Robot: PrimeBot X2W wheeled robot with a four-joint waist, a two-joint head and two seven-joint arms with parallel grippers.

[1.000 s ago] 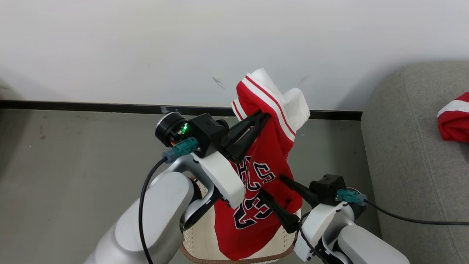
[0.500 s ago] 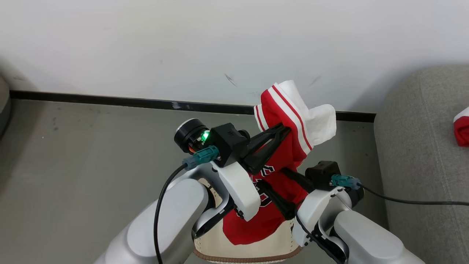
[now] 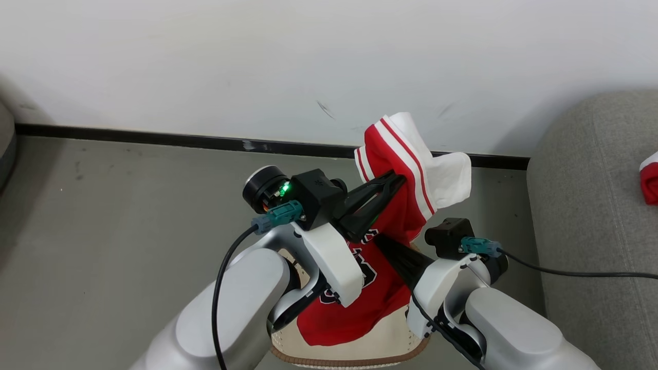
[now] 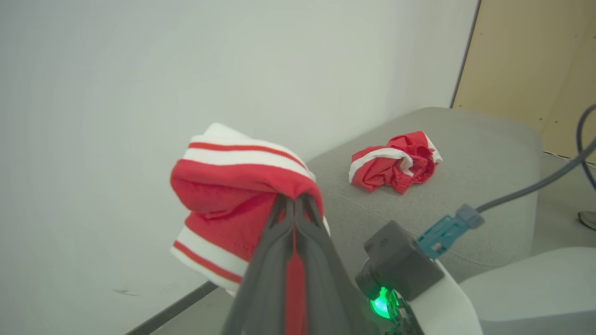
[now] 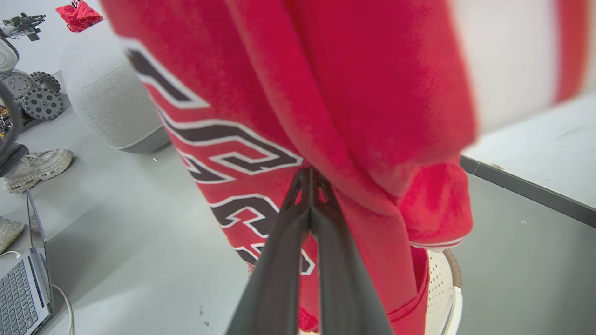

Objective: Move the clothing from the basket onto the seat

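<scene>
A red jersey (image 3: 383, 300) with white bands and black-and-white lettering, part of the clothing, hangs above the basket (image 3: 354, 353), with its lower end still inside. My left gripper (image 3: 398, 178) is shut on its bunched top (image 4: 223, 186). Lower down, my right gripper (image 3: 379, 238) is shut on the lettered part (image 5: 372, 93), fingertips pressed together in the cloth (image 5: 309, 173). The cream basket (image 5: 442, 288) sits below both arms. The grey seat (image 3: 591, 205) stands to the right, and another red garment (image 4: 396, 160) lies crumpled on it (image 3: 650, 182).
A white wall with a dark skirting strip (image 3: 154, 137) runs behind. Bare grey floor lies to the left. In the right wrist view I see a grey rounded pouf (image 5: 111, 107), a person's shoe (image 5: 37, 165), a laptop (image 5: 18, 284) and wheeled gear (image 5: 32, 93).
My right gripper was open around the jersey's lower part and has closed on it. The left gripper keeps its hold. The head camera has shifted, so the seat shows further right.
</scene>
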